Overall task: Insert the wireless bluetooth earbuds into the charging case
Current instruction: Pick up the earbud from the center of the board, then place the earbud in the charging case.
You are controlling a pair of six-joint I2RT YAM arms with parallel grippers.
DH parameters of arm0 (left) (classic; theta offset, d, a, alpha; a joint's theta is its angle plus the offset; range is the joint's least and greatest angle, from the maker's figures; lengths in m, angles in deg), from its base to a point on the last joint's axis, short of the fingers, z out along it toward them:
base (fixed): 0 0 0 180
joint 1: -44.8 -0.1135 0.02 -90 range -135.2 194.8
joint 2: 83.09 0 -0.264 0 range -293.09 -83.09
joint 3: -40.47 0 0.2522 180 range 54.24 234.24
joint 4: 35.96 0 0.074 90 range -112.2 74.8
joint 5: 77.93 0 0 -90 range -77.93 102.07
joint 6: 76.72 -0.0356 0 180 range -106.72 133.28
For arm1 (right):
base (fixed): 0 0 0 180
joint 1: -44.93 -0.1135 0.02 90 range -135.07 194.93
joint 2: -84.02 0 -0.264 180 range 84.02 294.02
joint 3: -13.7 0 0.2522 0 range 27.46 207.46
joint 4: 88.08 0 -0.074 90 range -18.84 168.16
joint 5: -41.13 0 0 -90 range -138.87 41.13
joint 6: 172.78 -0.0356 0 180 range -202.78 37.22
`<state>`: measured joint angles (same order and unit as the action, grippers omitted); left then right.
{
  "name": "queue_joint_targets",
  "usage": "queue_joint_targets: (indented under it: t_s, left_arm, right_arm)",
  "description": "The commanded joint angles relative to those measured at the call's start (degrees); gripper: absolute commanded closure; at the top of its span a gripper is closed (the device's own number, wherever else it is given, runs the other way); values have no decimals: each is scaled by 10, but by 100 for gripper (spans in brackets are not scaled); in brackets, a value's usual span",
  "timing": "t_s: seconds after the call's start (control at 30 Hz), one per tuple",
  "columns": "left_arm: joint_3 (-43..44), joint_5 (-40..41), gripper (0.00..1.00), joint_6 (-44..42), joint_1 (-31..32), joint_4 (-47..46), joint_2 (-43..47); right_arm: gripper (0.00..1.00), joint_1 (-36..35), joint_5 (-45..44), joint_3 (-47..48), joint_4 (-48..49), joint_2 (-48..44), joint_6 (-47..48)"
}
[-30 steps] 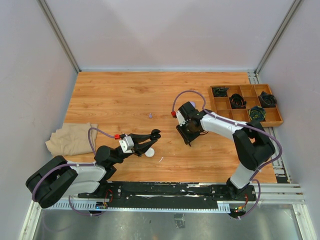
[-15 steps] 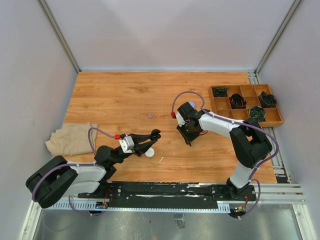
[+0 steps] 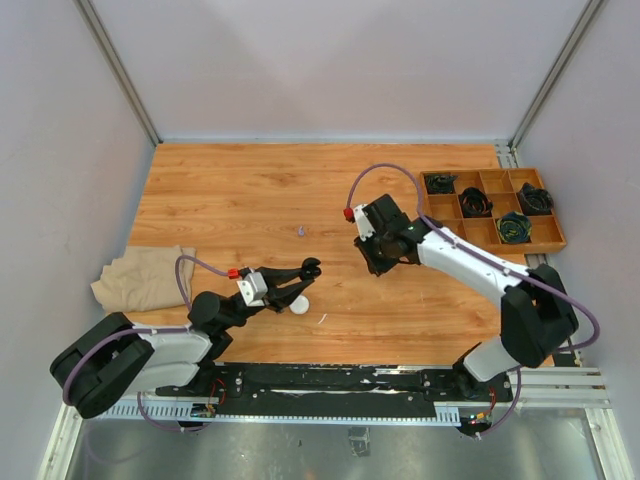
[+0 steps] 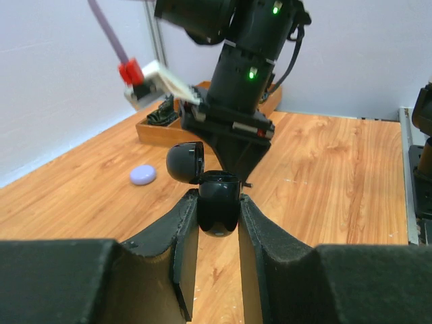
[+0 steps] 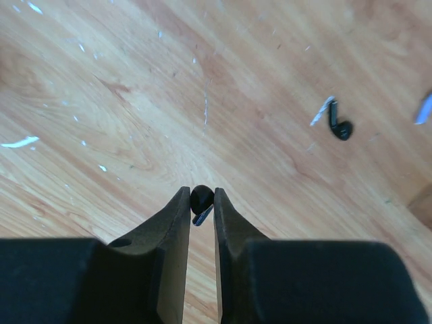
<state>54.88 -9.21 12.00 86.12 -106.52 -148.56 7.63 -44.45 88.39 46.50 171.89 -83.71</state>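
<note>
A: So, where's the bud rn?

B: The black earbud (image 5: 201, 198) is pinched at the very tips of the right gripper (image 5: 200, 204), off the wood, stem poking down btw the fingers. That arm hangs just beyond the charging case (image 4: 217, 202) and a bit below it. The case stands upright in the left gripper (image 4: 217, 223), lid (image 4: 185, 163) swung open to its left, mouth up.

A: What could go wrong?

B: It's a tip-only hold on a round bud, so I'd guess it could twist or pop out on contact w/ the socket rim. If it comes in off-line it may catch the lid, or push the case askew in its clamp. Can't see which socket fits this bud, so a wrong side or angle is possible too.

A: Jaws?

B: The right pair are nearly together, just a bud's width apart, both pads on it. The left pair are set at case width, clenched on both flanks of its lower half.

A: Anything else near the case?

B: A white puck (image 3: 299, 307) lies just on its near side and a small lavender piece (image 3: 301, 231) beyond it. The tray (image 3: 540, 235) is well off to the right, the cloth (image 3: 140, 278) well off to the left. A second black earbud (image 5: 339, 127) lies on the wood; where it sits vs. the case I can't tell.
</note>
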Motion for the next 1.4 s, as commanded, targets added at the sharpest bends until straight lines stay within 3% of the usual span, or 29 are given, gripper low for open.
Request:
queue_joint_targets:
  t_s: [0.0,0.33,0.6,1.37]
  left_arm:
    - [11,9,100,-14,-2,-22,17]
    - [41,5,100,-60,-2,-15,22]
    - [37,18,100,-52,-2,-174,-57]
    - [74,-16,100,-55,-2,-131,17]
  right_arm:
    - [87,-18,-19,34,-3,-65,0]
    - [90,-49,-10,60,77,-204,13]
    - [90,-105,-3,36,173,-266,21]
    - [91,-233,20,-117,481,-304,13]
